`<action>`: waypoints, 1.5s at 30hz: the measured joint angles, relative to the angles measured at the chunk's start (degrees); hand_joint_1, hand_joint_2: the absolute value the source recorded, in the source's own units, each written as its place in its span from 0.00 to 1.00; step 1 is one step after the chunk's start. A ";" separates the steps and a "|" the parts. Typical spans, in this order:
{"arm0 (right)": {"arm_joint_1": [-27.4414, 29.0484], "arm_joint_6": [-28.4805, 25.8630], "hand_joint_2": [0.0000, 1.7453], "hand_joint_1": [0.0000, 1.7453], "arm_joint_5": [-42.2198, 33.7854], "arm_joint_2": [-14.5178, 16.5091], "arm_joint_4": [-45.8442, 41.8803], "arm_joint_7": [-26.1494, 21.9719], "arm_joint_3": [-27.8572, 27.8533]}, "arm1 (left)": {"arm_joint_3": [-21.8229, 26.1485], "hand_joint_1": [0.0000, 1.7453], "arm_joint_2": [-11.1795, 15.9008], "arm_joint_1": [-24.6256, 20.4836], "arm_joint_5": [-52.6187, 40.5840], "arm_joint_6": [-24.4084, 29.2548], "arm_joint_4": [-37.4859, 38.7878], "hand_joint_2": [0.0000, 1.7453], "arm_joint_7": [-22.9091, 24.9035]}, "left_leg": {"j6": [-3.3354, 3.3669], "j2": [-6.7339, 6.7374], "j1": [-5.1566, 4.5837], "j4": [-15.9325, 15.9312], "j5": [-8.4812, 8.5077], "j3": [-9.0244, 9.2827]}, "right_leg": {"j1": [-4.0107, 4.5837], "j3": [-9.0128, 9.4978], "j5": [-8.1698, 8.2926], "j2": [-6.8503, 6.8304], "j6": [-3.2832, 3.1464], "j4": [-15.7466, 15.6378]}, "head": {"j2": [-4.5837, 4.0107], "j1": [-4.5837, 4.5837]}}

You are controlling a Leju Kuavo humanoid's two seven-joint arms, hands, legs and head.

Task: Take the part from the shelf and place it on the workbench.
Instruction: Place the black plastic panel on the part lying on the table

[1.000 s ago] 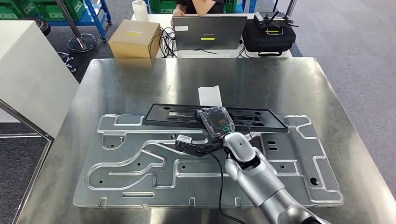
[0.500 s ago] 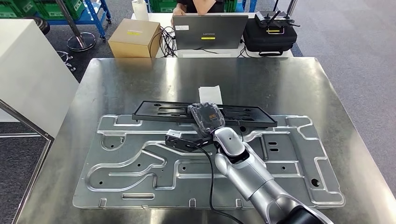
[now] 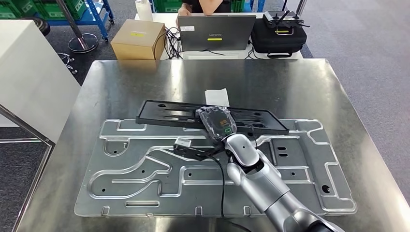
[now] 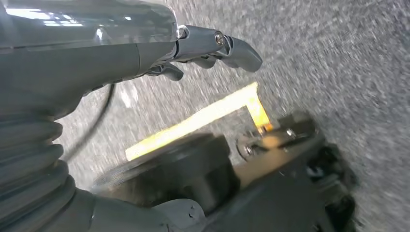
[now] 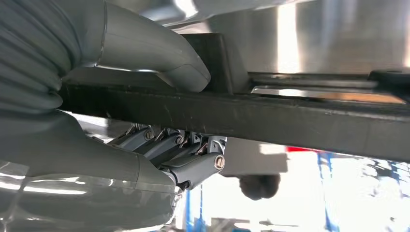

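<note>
Head view: right hand [image 3: 218,122] gripping long black plastic frame part [image 3: 164,112] at its middle, above the large stamped silver metal panel [image 3: 145,169] on the steel tabletop [image 3: 290,87]; white paper slip [image 3: 216,96] just beyond.

Right wrist view: thumb over, grey fingers [image 5: 193,166] clenched under the black bar.

Left wrist view: left hand [image 4: 145,58] with fingers [image 4: 237,46] loosely curled, holding nothing, above grey floor [image 4: 338,58].
</note>
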 joint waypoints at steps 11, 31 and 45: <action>1.86 2.17 1.00 1.00 0.59 -0.93 -4.45 1.82 5.19 | 0.17 0.00 -2.53 -0.62 -0.46 0.95 0.00 1.00 1.45 | -0.03 0.08 0.04 -0.01 -0.05 0.05 | 0.02 0.01 -0.07 0.04 -0.04 0.00 | 0.00 0.01; 2.19 2.18 1.00 1.00 -0.32 -2.58 -3.12 2.99 5.19 | -0.08 0.00 -4.08 -1.38 0.53 -1.52 0.00 1.00 -1.39 | -0.03 0.08 0.04 0.00 -0.06 0.05 | 0.02 0.02 -0.08 0.04 -0.04 0.00 | 0.00 0.00; 3.27 1.76 0.00 0.00 -0.38 -4.01 -2.38 2.82 2.84 | -0.50 0.00 -4.21 -1.37 0.58 -1.78 0.00 1.00 -3.21 | -0.02 0.08 0.03 0.00 -0.06 0.07 | 0.03 0.05 -0.08 0.04 -0.04 -0.01 | 0.00 -0.01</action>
